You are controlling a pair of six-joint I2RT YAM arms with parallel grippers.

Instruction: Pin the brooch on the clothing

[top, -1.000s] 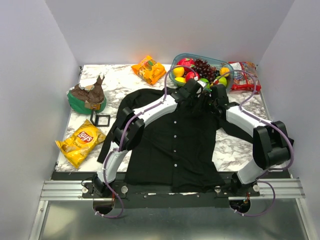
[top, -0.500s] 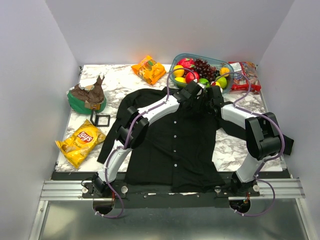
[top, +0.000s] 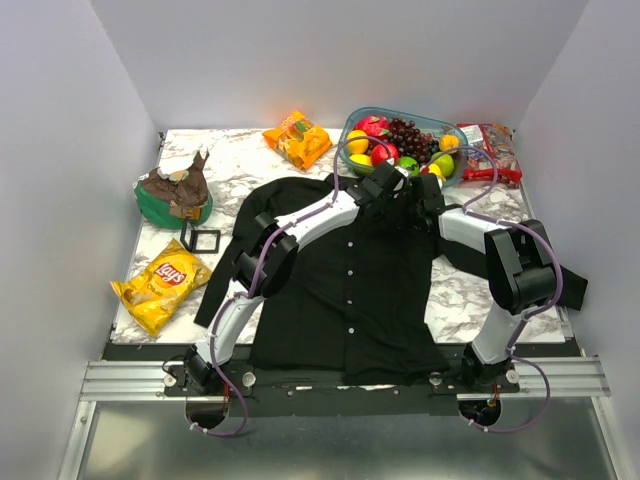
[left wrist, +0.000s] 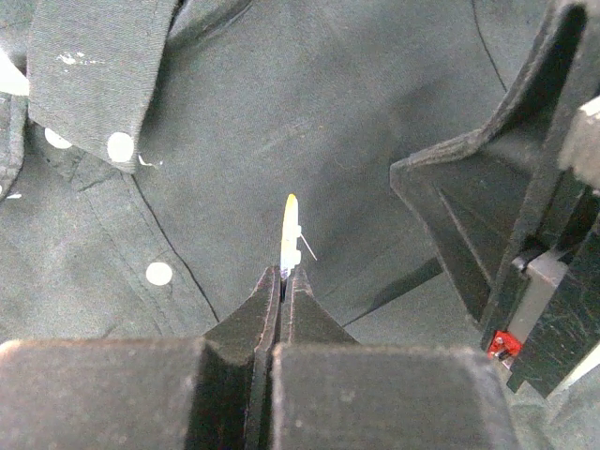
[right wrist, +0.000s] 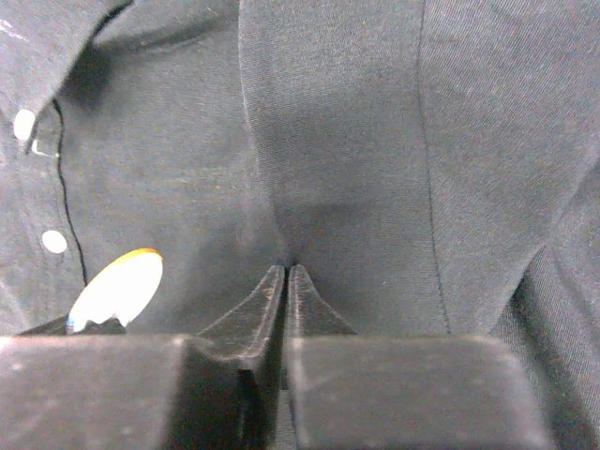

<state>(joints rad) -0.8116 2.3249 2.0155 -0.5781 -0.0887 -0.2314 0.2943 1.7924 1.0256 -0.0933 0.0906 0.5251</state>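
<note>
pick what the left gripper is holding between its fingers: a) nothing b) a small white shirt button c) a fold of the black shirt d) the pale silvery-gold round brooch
d: the left wrist view shows the left gripper shut on the pale silvery-gold round brooch, seen edge-on above the black button-up shirt.

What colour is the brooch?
The brooch is pale silvery with a golden edge; best in right wrist view.
</note>
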